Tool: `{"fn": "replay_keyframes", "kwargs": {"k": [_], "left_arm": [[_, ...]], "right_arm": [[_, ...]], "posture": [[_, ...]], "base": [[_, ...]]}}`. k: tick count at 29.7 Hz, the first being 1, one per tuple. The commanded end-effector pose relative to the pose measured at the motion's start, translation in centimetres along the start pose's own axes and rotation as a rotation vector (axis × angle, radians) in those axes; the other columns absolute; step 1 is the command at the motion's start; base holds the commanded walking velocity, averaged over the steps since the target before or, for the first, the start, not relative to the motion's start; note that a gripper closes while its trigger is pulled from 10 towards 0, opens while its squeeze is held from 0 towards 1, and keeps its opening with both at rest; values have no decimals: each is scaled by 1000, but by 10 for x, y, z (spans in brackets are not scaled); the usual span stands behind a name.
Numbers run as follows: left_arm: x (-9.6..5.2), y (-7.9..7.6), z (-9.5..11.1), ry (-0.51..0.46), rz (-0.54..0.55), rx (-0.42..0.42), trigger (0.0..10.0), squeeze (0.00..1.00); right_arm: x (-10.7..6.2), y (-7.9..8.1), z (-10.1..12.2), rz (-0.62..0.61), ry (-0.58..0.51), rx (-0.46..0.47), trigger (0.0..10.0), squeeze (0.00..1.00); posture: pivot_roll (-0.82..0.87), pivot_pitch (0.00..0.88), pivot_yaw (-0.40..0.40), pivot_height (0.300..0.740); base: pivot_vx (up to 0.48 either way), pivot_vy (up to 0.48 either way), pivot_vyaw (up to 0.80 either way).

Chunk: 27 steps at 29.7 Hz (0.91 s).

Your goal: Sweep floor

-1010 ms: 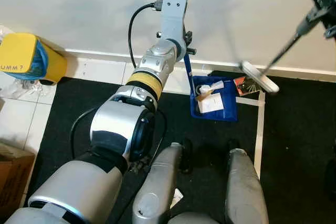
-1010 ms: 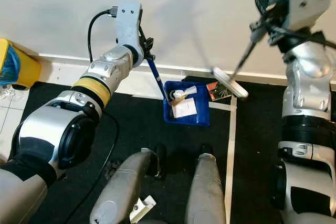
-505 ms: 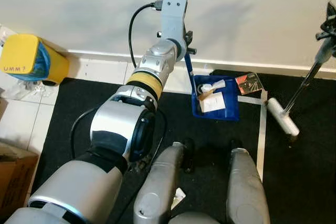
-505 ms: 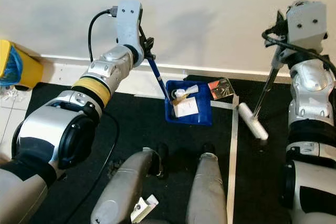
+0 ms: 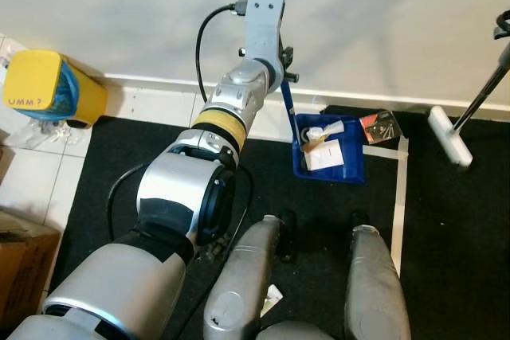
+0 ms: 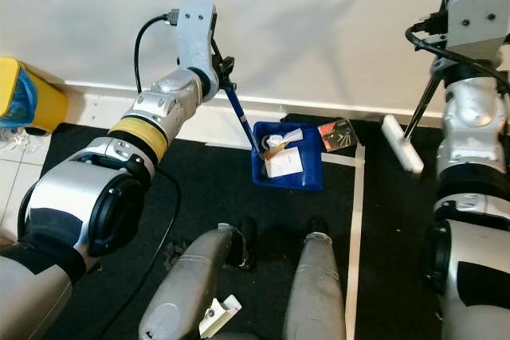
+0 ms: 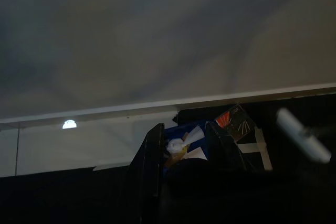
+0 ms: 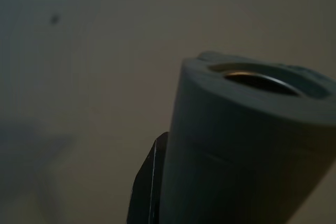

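Observation:
A blue dustpan [image 5: 351, 174] rests on the black mat by the wall, with white paper scraps [image 5: 323, 154] inside. My left gripper [image 5: 282, 68] is shut on its upright blue handle [image 5: 286, 106]. A red and black wrapper [image 5: 379, 125] lies on the mat just right of the pan. At the far right my right gripper [image 6: 440, 28] is shut on the broom's grey pole [image 6: 423, 107]. The white broom head [image 6: 402, 145] sits low near the baseboard, right of the wrapper. The right wrist view shows the pole's grey end [image 8: 247, 145] beside a black finger [image 8: 149, 182].
A yellow bin [image 5: 48, 89] with a blue bag stands at the left by the wall. A cardboard box [image 5: 20, 264] is at the lower left. A white tape line [image 5: 398, 197] crosses the mat. My legs [image 5: 247, 276] stand near a paper scrap [image 5: 269, 298].
The broom head was raised over the wrapper, dropped to the mat at the right, and has now drawn back toward the wall. The left arm and dustpan stayed still.

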<state>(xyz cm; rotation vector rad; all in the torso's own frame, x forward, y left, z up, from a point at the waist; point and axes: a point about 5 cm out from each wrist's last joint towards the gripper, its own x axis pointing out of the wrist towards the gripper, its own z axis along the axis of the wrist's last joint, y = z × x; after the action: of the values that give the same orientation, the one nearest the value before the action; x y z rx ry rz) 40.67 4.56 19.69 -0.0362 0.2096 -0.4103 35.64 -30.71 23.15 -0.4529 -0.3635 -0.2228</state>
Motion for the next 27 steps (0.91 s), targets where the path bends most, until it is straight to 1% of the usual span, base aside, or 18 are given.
{"fn": "replay_keyframes", "kwargs": {"k": [1,5,8,12,15,20,22,23,25,26,27], "left_arm": [[0,-4,-5,20,-25,-26,10000,0],[0,-6,-5,20,-36,-34,10000,0],[0,-6,-4,21,-41,-35,10000,0],[0,-5,-3,21,-40,-36,10000,0],[0,-5,-1,17,-41,-36,10000,0],[0,-5,1,14,-42,-36,10000,0],[0,-4,2,12,-42,-36,10000,0],[0,-5,3,10,-43,-38,10000,0],[0,-5,4,7,-45,-41,10000,0],[0,-6,4,6,-47,-43,10000,0],[0,-7,4,8,-52,-45,10000,0]], "right_arm": [[1,4,1,-9,-10,-4,10000,0],[4,10,0,-7,3,-12,10000,0],[6,11,2,-6,-8,-24,10000,0],[9,11,5,-12,-20,-28,10000,0],[13,7,13,-24,-59,-40,10000,0],[14,8,14,-29,-56,-38,10000,0],[15,11,13,-29,-44,-34,10000,0],[16,15,11,-24,-31,-7,10000,0],[17,24,9,-11,1,85,10000,0],[18,32,6,1,37,175,10000,0],[18,48,1,36,94,318,10000,0]], "posture": [[131,403,217,740],[142,412,221,740],[152,420,225,740],[155,421,225,740],[158,422,226,740],[159,423,228,740],[168,428,232,740],[173,432,234,740],[182,440,239,740],[188,442,242,740],[193,443,244,740]], "base": [[0,0,0],[0,0,0],[0,0,0],[0,0,0],[0,0,0],[0,0,0],[0,0,0],[0,0,0],[0,0,0],[0,0,0],[0,0,0]]}}
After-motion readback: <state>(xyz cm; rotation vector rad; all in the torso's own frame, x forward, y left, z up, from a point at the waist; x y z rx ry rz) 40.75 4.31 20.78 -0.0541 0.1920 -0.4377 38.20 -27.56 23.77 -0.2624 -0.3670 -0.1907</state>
